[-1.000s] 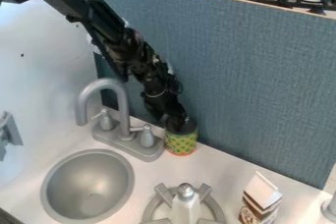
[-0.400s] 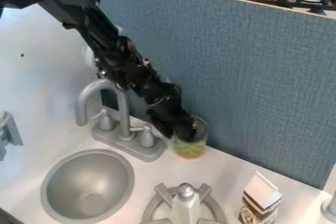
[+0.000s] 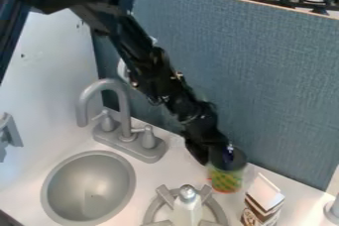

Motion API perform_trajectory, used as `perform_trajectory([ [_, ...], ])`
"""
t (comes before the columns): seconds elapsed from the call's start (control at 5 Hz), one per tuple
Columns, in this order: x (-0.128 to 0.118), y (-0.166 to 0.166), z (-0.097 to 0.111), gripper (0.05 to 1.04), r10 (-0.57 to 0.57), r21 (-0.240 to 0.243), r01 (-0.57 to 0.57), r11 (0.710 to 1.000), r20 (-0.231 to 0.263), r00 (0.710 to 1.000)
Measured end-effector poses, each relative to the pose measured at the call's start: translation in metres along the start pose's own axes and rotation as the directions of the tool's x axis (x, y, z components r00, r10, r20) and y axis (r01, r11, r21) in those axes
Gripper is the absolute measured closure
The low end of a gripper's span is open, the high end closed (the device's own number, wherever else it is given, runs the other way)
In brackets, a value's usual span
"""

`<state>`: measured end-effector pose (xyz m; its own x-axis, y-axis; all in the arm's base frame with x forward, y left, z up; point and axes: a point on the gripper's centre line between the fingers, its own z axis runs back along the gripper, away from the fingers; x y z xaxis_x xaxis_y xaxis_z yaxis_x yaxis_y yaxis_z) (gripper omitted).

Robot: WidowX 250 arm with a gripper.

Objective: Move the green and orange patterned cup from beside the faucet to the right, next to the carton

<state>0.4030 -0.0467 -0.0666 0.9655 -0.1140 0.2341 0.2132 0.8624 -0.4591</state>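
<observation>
The black gripper [image 3: 213, 156] is in the middle right of the camera view, shut on the wall of a green and yellow patterned can [image 3: 226, 181]. One finger is inside the dark open top and the other lies along the can's left outer side. The can is nearly upright, close to the blue back panel, between the faucet and a brown and white carton [image 3: 265, 196]. Whether its base touches the counter, I cannot tell.
A grey faucet [image 3: 124, 116] stands behind the round sink [image 3: 89, 188] at left. In front of the can, a silver-topped bottle [image 3: 188, 207] stands on a grey burner ring [image 3: 159, 205]. The blue panel [image 3: 265, 81] borders the counter's back.
The gripper and the can have moved together to the right and toward the camera, away from the faucet and closer to the carton.
</observation>
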Motion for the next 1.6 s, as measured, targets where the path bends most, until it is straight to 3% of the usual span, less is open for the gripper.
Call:
perform_trajectory([
  [0.2, 0.002, -0.010, -0.005, 0.083, 0.005, -0.013, -0.005, 1.000, 0.008, 1.000],
  [0.4, -0.001, -0.014, -0.007, 0.083, 0.009, 0.018, -0.009, 1.000, -0.002, 1.000],
  [0.6, 0.024, -0.009, 0.028, 0.083, -0.012, 0.157, -0.004, 0.988, 0.098, 0.995],
  [0.8, 0.031, -0.007, 0.061, 0.083, -0.033, 0.270, -0.017, 0.963, 0.181, 0.983],
  [1.0, 0.020, -0.008, 0.091, 0.083, -0.019, 0.369, -0.041, 0.929, 0.159, 0.987],
  [1.2, -0.019, -0.011, 0.108, 0.083, 0.072, 0.534, -0.010, 0.846, -0.097, 0.993],
  [1.4, -0.055, -0.027, 0.114, 0.083, 0.084, 0.596, 0.080, 0.799, -0.242, 0.967],
  [1.6, -0.093, -0.039, 0.121, 0.083, 0.051, 0.571, 0.101, 0.815, -0.244, 0.968],
])
